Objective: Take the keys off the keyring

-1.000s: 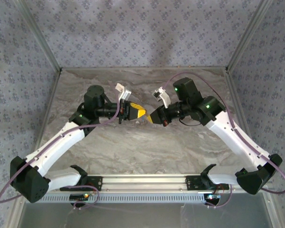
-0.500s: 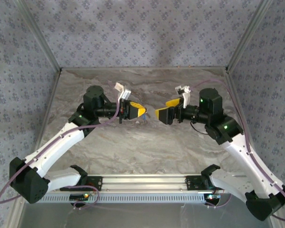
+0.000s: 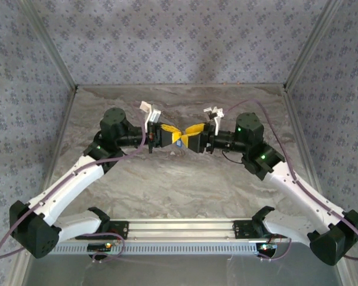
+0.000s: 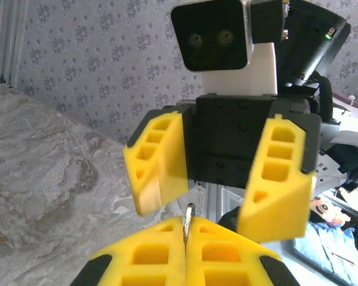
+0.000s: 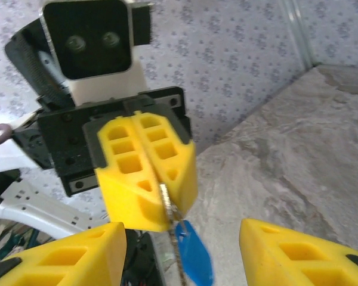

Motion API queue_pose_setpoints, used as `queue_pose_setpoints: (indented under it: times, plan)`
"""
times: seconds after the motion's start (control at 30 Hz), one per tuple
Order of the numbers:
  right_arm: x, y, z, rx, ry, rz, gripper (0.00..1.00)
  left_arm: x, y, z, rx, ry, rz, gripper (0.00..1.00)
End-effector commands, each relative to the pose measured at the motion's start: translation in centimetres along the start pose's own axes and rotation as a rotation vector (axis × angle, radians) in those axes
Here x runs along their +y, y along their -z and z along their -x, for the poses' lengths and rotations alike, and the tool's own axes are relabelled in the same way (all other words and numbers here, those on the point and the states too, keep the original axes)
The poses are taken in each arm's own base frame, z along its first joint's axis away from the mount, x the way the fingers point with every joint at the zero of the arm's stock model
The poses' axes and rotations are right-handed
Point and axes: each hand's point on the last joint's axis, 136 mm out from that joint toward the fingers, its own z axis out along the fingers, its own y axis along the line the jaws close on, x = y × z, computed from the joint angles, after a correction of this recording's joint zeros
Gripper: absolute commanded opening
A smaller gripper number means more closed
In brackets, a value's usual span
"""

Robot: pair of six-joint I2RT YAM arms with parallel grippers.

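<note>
We see a grey marbled worktop (image 3: 179, 185) enclosed by flower-patterned walls (image 3: 179, 42), a metal rail (image 3: 179, 226) along its near edge.

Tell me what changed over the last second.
The right gripper backed off to the right, opened, then came back in; its jaws now stand open, facing the left gripper. The left gripper stayed shut on the keys, barely shifting.

Setting: enclosed robot test cell, lab type. Marble-patterned counter (image 3: 179, 185) boxed in by floral-print walls (image 3: 179, 42) on aluminium frame posts (image 3: 48, 50). White left arm (image 3: 77, 179) and right arm (image 3: 298, 185) bolted to an extruded rail (image 3: 179, 226).
</note>
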Motion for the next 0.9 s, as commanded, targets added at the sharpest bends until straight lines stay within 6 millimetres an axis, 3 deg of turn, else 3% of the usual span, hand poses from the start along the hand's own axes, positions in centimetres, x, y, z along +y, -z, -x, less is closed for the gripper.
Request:
queue_pose_setpoints:
  times: [0.0, 0.17, 0.3, 0.43, 0.53, 0.6, 0.67, 0.73, 0.87]
  plan:
    - [2.0, -0.4, 0.5, 0.0, 0.055, 0.09, 0.51, -1.0, 0.3, 1.0, -0.033, -0.035, -0.015, 0.02]
    - [2.3, -0.9, 0.0, 0.031, 0.045, 0.115, 0.4, -1.1, 0.4, 1.1, -0.038, -0.036, -0.013, 0.02]
    - [2.3, -1.0, 0.4, 0.022, 0.05, 0.111, 0.22, -1.1, 0.4, 1.1, -0.041, -0.037, -0.01, 0.02]
    - [2.5, -0.8, 1.0, 0.002, 0.066, 0.103, 0.14, -1.1, 0.5, 1.0, -0.038, -0.034, -0.008, 0.03]
    - [2.7, -0.6, 1.1, 0.006, 0.08, 0.107, 0.03, -1.0, 0.6, 0.9, -0.04, -0.039, 0.004, 0.05]
    - [2.8, -0.6, 1.0, 0.015, 0.084, 0.103, 0.0, -0.9, 0.8, 0.8, -0.045, -0.043, 0.016, 0.1]
    - [2.6, -0.5, 0.8, 0.03, 0.083, 0.094, 0.0, -0.6, 1.1, 0.9, -0.055, -0.041, 0.036, 0.2]
    - [2.6, -0.5, 0.5, 0.049, 0.079, 0.089, 0.0, -0.3, 1.5, 1.1, -0.069, -0.043, 0.057, 0.38]
    - [2.6, -0.8, -0.3, 0.099, 0.06, 0.102, 0.0, -0.6, 2.0, 1.5, -0.081, -0.057, 0.061, 0.41]
